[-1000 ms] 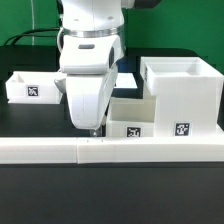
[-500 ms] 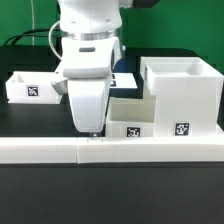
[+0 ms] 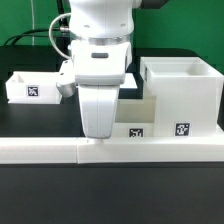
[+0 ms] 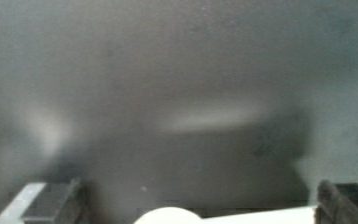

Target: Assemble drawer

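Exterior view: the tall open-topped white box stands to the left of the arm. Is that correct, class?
No. The tall open-topped white box stands at the exterior view's right of the arm, not its left; the exterior view shows it.

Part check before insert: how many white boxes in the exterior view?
3. Small box at the exterior view's left; low box in the middle, partly behind the arm; tall box at that view's right. The arm may hide more.
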Motion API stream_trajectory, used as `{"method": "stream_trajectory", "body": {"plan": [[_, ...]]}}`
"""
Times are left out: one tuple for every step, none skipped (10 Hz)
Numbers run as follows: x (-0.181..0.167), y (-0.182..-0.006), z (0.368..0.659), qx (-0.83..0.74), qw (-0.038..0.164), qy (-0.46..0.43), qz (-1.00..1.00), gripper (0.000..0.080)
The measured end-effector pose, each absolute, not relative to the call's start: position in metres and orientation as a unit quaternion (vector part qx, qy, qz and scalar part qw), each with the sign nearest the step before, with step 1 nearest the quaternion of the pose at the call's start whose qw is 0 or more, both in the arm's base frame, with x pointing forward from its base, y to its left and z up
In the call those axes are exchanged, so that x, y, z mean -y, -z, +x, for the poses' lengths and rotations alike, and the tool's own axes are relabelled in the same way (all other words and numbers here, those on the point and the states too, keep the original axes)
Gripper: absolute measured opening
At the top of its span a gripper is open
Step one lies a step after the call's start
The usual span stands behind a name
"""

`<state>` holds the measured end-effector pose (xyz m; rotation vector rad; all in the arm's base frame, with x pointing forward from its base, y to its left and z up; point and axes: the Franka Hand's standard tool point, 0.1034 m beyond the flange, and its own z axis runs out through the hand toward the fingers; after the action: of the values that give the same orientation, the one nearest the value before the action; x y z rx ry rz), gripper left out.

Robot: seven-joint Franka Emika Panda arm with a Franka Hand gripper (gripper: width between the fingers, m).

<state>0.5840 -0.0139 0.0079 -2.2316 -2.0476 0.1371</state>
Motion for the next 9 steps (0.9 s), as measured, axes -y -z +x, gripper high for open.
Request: {"method": "stream_trajectory", "body": {"plan": [[0.0121, -0.0087, 0.5842, 0.673, 0.055, -0.046, -0.737, 0.0649], [0.0119, -0.0086, 0.5844, 0.672, 0.054, -0.047, -0.737, 0.0649], [0.0116, -0.0088, 0.5848, 0.674, 0.053, -0.048, -0.735, 0.0649], [0.0108, -0.0094, 0.5852, 0.675, 0.052, -0.051, -0.734, 0.0649], [0.011, -0.0094, 0.5852, 0.674, 0.05, -0.053, -0.735, 0.0649], [0.011, -0.0094, 0.5852, 0.674, 0.05, -0.054, -0.735, 0.0649], [0.0104, -0.0097, 0.5859, 0.665, 0.046, -0.053, -0.743, 0.0649], [0.0121, -0.0098, 0.5853, 0.663, 0.036, -0.054, -0.746, 0.0649], [0.0127, -0.009, 0.5852, 0.664, 0.037, -0.054, -0.745, 0.0649]]}}
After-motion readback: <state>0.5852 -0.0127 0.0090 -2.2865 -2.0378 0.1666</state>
